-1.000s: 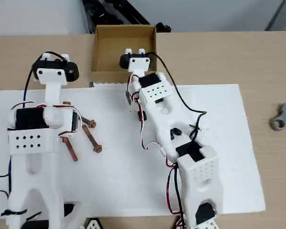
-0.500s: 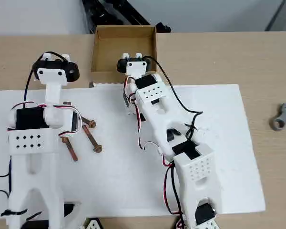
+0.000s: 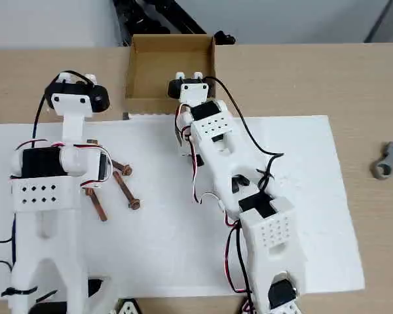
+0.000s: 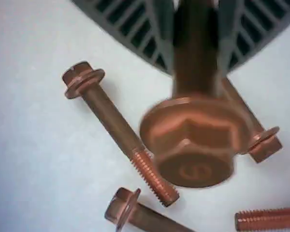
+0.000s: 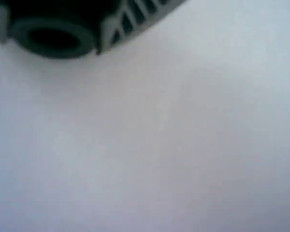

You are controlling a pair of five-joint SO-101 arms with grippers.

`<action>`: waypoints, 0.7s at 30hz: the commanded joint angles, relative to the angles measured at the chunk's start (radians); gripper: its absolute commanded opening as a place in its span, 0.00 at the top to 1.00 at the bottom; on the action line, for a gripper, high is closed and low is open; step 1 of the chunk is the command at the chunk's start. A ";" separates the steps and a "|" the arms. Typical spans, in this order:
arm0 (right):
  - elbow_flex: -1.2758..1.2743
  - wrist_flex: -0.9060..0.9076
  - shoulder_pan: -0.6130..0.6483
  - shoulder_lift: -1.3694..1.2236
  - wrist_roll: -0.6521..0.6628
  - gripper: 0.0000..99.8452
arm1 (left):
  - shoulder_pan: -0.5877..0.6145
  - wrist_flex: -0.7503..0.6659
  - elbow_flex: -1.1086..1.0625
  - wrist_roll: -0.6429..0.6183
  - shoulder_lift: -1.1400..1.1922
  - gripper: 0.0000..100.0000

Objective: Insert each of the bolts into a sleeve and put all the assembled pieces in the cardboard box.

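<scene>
Clamping a copper bolt by its shank, your left gripper sits well apart from the dark sleeve gripped in your right gripper near the cardboard box, so shank must meet bore.

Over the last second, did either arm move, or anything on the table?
The right arm swung slightly toward the left arm and away from the cardboard box, then swung back, ending slightly farther from the box. The left arm, the bolt it holds and the loose bolts on the white sheet stayed put.
</scene>
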State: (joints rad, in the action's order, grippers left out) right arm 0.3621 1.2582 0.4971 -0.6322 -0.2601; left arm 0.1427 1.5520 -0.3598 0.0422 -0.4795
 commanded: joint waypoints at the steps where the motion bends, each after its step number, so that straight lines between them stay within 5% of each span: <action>1: -0.009 0.025 0.048 -0.025 -0.009 0.99 | 0.005 -0.005 0.008 0.008 -0.044 0.99; 11: 0.129 0.193 0.045 0.108 0.044 0.99 | 0.008 -0.068 0.015 -0.037 -0.055 0.99; 15: 0.155 0.255 0.042 0.255 -0.028 0.99 | 0.006 -0.129 0.008 -0.068 -0.164 0.99; 21: 0.153 0.305 0.042 0.536 0.034 0.99 | 0.006 -0.215 0.007 -0.063 -0.342 0.99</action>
State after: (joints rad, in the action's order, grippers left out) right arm 0.4496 1.5512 0.5340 -0.2777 -0.2509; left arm 0.1427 1.3894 -0.3613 -0.0161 -0.7281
